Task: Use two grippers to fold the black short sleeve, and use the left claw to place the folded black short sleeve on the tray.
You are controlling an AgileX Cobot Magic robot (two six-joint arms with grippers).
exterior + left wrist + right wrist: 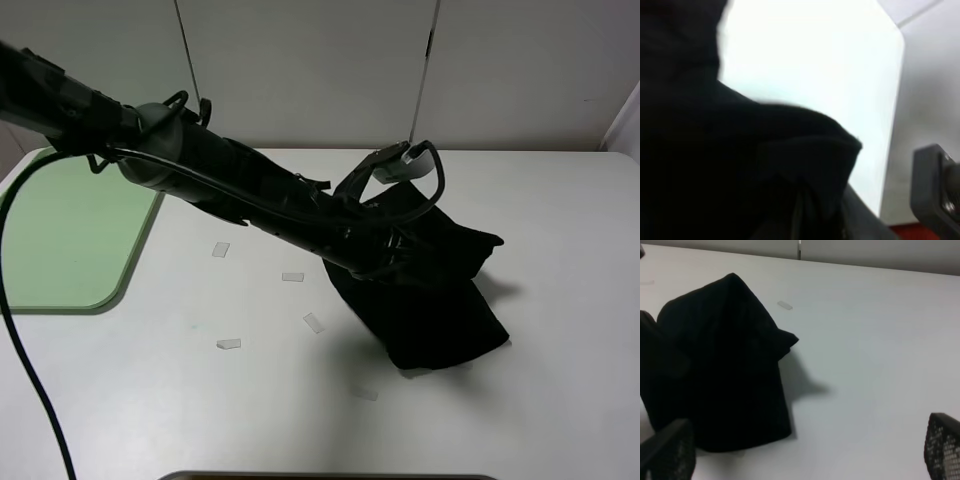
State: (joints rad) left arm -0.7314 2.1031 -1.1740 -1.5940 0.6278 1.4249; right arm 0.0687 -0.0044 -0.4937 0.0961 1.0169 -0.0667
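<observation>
On the white table (560, 400), the bunched plain black cloth T-shirt (430, 310) lies well apart from the pale green plastic tray (70, 250). The left gripper (397, 255), jaws hidden, seemingly pinches its peak. The right gripper (805, 452) gapes empty. Lift fully before carrying.

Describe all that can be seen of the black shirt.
The black shirt is plain soft cloth with no print, folded into a thick bundle. It stands tented right of the table's middle, its lower edge resting on the white top and its peak raised at the left arm's tip. Whether it is gripped there is hidden.
</observation>
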